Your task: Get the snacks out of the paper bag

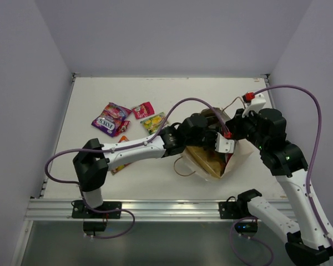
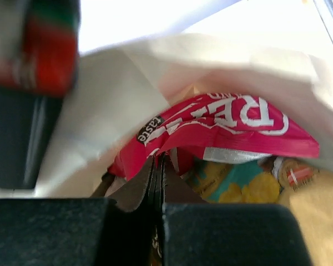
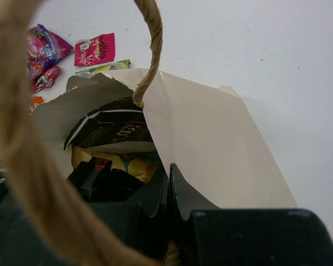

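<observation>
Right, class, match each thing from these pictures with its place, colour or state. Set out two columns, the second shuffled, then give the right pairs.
Things:
1. red packet
2. pink packet
3. right gripper
4. cord handle

Place, colour or state:
A. shut on the edge of the paper bag
B. lying on the table
C. brown, fixed to the bag's wall
D. inside the bag

Pairs: 1-D, 2-B, 3-A, 4-C
</observation>
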Motion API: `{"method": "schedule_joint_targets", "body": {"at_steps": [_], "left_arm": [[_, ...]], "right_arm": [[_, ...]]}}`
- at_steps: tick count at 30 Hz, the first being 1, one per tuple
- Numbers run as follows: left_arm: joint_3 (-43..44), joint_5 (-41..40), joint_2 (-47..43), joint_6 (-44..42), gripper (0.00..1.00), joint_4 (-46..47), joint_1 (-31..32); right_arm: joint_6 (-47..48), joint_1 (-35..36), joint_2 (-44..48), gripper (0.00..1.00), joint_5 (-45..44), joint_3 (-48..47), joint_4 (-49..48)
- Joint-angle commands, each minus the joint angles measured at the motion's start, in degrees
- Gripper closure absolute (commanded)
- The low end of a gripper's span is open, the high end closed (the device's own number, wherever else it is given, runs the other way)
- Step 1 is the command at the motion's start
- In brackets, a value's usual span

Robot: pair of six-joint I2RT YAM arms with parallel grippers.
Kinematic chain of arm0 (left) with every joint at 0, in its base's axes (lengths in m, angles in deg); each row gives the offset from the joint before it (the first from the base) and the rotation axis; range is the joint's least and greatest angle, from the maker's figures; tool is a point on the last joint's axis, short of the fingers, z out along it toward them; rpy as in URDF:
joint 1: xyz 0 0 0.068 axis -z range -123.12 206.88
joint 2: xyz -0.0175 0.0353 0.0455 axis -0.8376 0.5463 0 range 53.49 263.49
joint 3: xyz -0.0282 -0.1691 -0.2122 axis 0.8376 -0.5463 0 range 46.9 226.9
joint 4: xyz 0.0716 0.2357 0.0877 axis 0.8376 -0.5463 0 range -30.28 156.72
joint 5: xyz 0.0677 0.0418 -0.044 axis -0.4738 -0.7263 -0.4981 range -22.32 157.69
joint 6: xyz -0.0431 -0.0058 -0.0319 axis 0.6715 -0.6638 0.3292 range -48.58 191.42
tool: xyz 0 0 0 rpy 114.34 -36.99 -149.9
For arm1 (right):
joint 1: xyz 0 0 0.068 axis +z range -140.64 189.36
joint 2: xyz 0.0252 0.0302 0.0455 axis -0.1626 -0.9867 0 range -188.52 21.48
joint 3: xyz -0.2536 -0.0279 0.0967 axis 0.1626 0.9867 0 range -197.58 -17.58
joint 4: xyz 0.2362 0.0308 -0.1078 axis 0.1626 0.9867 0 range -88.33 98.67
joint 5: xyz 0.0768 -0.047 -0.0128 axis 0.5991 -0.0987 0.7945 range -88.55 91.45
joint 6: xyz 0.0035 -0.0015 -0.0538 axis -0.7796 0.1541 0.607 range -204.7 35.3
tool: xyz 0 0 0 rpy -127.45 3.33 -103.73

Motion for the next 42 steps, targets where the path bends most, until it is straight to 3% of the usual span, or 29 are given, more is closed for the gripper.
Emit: {"method": "schedule_joint_targets", "body": {"at_steps": [1, 8, 15, 22, 27, 32, 35, 37, 42], "left_arm": [[-4.31, -4.27, -7.95, 0.85, 1.0, 1.66, 0.13], [-8.73, -17.38, -20.61, 3.66, 1.0, 2.2, -0.57], [-7.15, -24.49, -31.15, 10.42, 1.0, 4.39, -1.02], [-0.65, -40.4, -35.39, 13.78, 1.0, 4.05, -1.45], [6.12, -50.86, -33.99, 13.86, 1.0, -4.98, -8.38], [9.64, -50.45, -29.24, 16.14, 1.0, -10.89, -21.48], [9.82, -44.75, -25.46, 20.17, 1.0, -12.39, -28.06], [9.03, -38.5, -25.02, 22.55, 1.0, -10.56, -31.15], [12.78, -38.05, -16.26, 22.21, 1.0, -9.22, -36.95]], "right_arm": [[-0.43, 0.32, 1.3, 0.99, -2.32, 0.04, -2.39], [-0.96, 0.4, 1.48, 1.0, -5.93, 1.44, -2.3], [-1.05, 0.4, 1.13, 1.0, -7.16, 2.06, -2.56], [-0.79, 0.32, 1.21, 1.0, -7.34, 2.41, -2.65], [-0.7, 0.4, 1.21, 1.0, -6.64, 2.5, -2.82], [-0.61, 0.4, 1.13, 1.0, -6.02, 2.41, -2.74], [-0.53, 0.4, 1.39, 1.0, -5.85, 2.32, -2.65], [-0.44, 0.31, 1.74, 1.0, -5.93, 2.32, -2.65], [-0.44, 0.4, 1.48, 1.0, -4.44, 2.41, -2.83]]}}
